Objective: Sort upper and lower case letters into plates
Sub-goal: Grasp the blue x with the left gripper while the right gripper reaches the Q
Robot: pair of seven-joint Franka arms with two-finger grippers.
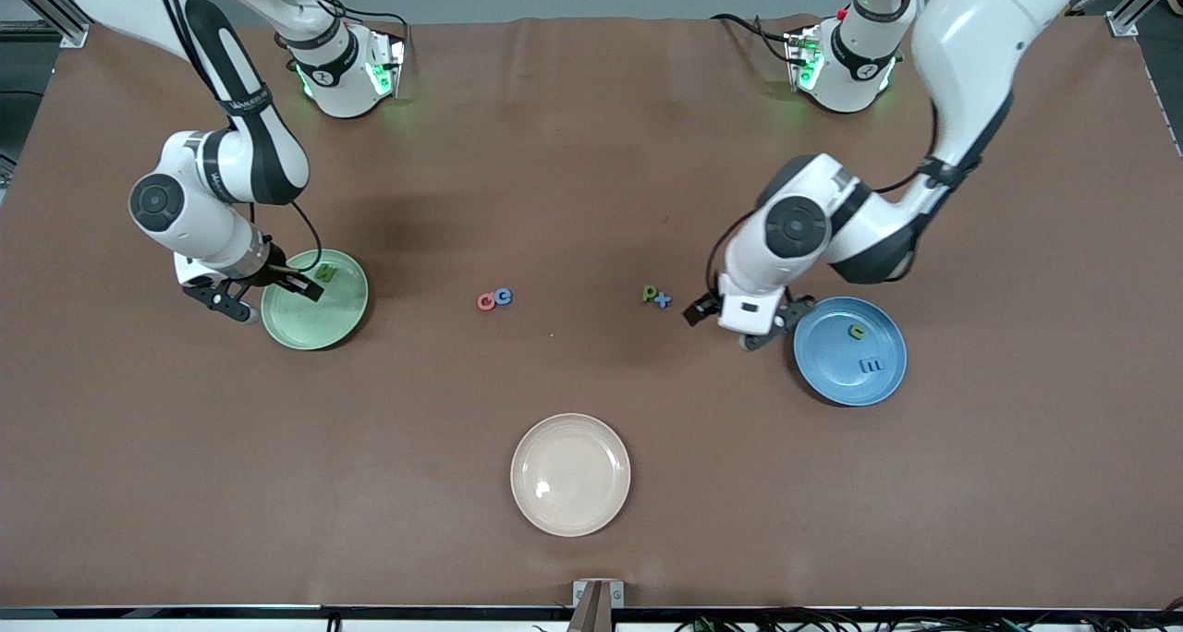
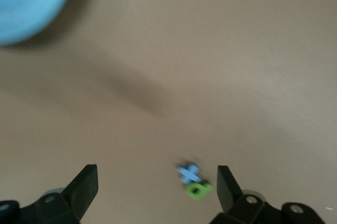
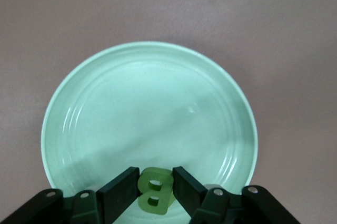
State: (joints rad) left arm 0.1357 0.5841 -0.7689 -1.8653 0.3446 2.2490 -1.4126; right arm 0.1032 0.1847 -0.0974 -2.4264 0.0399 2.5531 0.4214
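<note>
Now the sorting is about half done, as I judge it. The right gripper (image 3: 155, 190) is closed on a green letter B (image 3: 155, 191) and holds it over the pale green plate (image 1: 319, 332), near the rim toward the right arm's end of the table; the plate looks empty otherwise, so the step in hand is the drop of this capital. Next move for this arm, I think: open the fingers w/o carrying the letter away, then go for the pair in the middle of the table. The left gripper (image 2: 158, 190) has its fingers wide apart and holds nothing; it is just beside the blue plate (image 1: 836, 373), turned toward the green p (image 1: 650, 293) and the blue letter (image 1: 663, 300) touching it, which looks like a t or x, I cannot tell which. It must come lower over one of them and take only that one, which is delicate bc they touch. In the blue plate lie a green c (image 1: 857, 332) and a blue letter like E (image 1: 871, 365). The red o-shaped letter (image 1: 486, 301) and a blue c (image 1: 504, 296) lie together mid-table. The cream plate (image 1: 570, 512), nearest the front camera, holds nothing. Writing: only the letters themselves; the marks on the arms are too small to read.
</note>
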